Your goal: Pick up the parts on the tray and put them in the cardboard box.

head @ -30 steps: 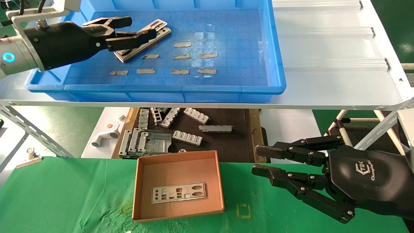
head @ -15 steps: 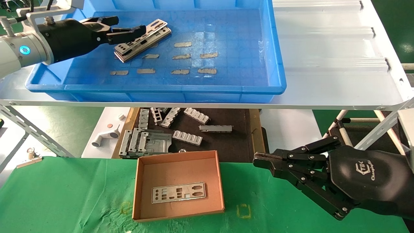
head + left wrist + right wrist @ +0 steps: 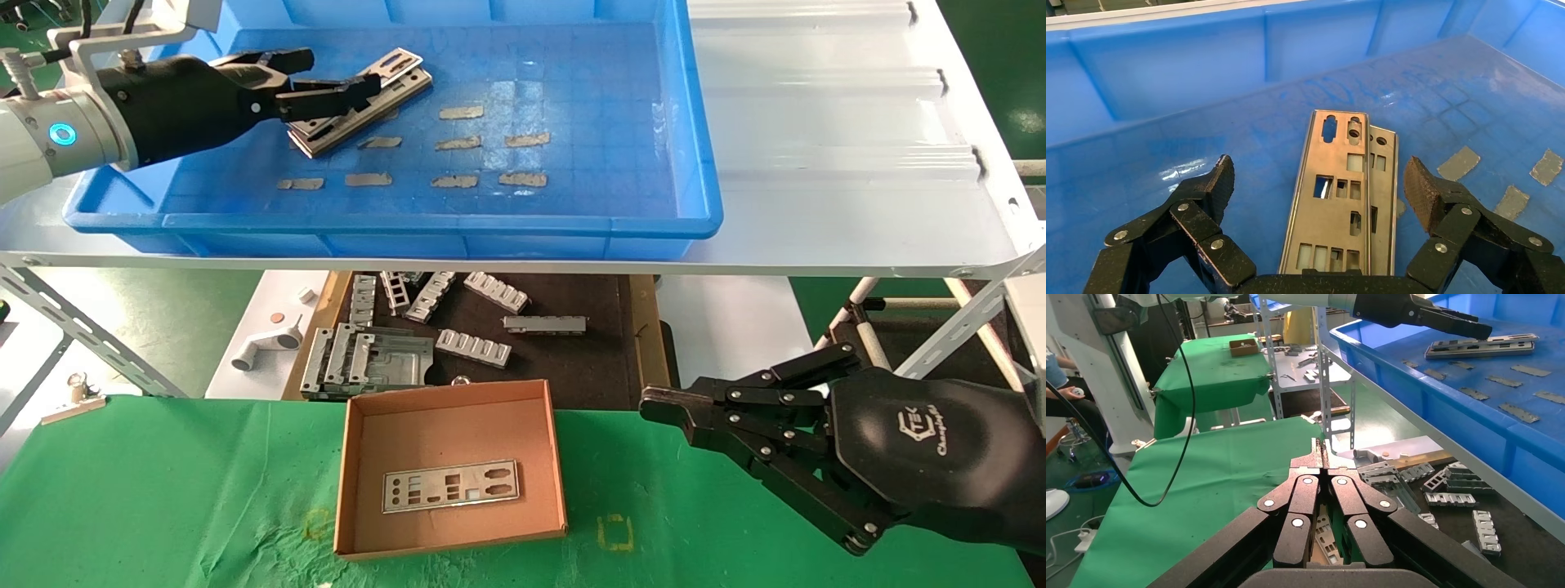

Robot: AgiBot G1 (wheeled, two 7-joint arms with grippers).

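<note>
A small stack of silver plates (image 3: 400,82) lies at the back left of the blue tray (image 3: 490,224). My left gripper (image 3: 343,72) is open and hovers just over the near end of the stack. In the left wrist view the top plate (image 3: 1333,202) lies between its spread fingertips (image 3: 1223,180), with a second plate (image 3: 1384,184) offset beneath; the gripper (image 3: 1319,184) holds nothing. One plate (image 3: 451,486) lies flat in the cardboard box (image 3: 558,465) on the green table. My right gripper (image 3: 654,404) is shut and empty, to the right of the box; it also shows in the right wrist view (image 3: 1320,447).
Several grey tape patches (image 3: 458,143) dot the tray floor. The tray rests on a white shelf (image 3: 817,163) above the table. Below it, a brown-edged mat (image 3: 645,343) holds ribbed grey brackets (image 3: 474,347). Slanted shelf struts (image 3: 90,335) stand at both sides.
My right gripper, open one second ago, has shut. My left gripper drew back to the left, then came forward over the end of the stack again with its jaws open.
</note>
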